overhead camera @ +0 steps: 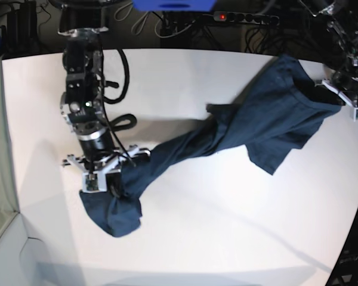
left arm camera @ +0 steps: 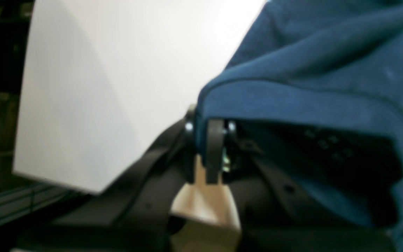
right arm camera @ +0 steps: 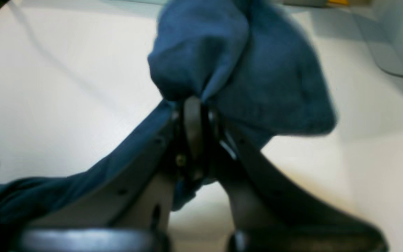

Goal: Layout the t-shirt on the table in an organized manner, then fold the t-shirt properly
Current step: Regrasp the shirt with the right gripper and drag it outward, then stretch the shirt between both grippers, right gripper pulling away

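The shirt [overhead camera: 227,134] is stretched in a long, twisted band across the white desk [overhead camera: 197,238], running from the lower left of the base view up to the upper right. Its widest part spreads at the upper right, with a flap hanging down toward the middle right; the lower-left end is bunched into a rounded lump near the desk's left side.

The right hand [overhead camera: 110,179], at the lower left of the base view, is clenched on that bunched end. In its wrist view the fingers [right arm camera: 192,126] are pinched together with blue cloth gathered above and trailing off to the lower left.

The left hand [overhead camera: 340,89], at the upper right edge of the base view, is clenched on the shirt's far edge. In its wrist view a hemmed fold of cloth drapes over the closed fingers [left arm camera: 213,147], with the desk filling the upper left.
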You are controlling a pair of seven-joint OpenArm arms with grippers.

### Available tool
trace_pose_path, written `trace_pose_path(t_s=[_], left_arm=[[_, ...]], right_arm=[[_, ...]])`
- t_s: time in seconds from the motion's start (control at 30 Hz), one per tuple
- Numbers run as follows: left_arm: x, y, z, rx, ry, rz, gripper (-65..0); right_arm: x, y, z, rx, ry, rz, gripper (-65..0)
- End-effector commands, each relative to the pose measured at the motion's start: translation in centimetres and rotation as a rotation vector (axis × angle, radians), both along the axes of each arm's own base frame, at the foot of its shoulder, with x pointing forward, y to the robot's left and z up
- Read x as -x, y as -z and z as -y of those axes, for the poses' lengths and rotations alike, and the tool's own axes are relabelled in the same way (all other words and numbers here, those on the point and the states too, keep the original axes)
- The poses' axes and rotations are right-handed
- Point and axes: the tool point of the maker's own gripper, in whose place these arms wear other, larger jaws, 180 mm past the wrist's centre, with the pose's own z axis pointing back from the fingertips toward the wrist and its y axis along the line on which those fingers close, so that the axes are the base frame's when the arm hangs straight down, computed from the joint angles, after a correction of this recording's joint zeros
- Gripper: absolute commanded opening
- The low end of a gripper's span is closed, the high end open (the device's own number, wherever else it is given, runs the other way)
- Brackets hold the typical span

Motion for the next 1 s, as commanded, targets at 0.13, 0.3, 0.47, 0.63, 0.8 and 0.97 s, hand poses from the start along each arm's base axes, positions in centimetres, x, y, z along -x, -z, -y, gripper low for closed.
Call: trace_pose_path(t_s=[0.13,0.3,0.47,0.63,0.8,0.97], left_arm=[[-2.1,-1.9,0.1,-0.002,0.004,0.085,-64.8],[-2.4,-2.0,0.2,0.002,0.003,0.095,-64.8],[-2.4,-2.1,0.3,0.002,0.003,0.096,-64.8],[-2.4,-2.0,0.3,0.004,0.003,0.096,-64.8],[-2.2,-1.3,1.8,0.036,0.001,0.097,-64.8],[-1.0,-0.2,4.1,0.072,0.006,0.059,-64.8]], right_arm=[[1.1,-1.9,5.5,-0.182,0.118,0.072,-65.0],[2.9,5.1,10.8,-0.45,0.242,-0.089,-65.0],[4.1,9.5,14.1,-0.68,0.305,-0.195,-65.0],[5.7,10.7,15.2,-0.798,0.322,-0.248,-59.4],[6.9,10.3,14.4,-0.864,0.299,-0.268,-47.8],[7.7,8.3,13.4,-0.84,0.251,-0.243,-39.2]])
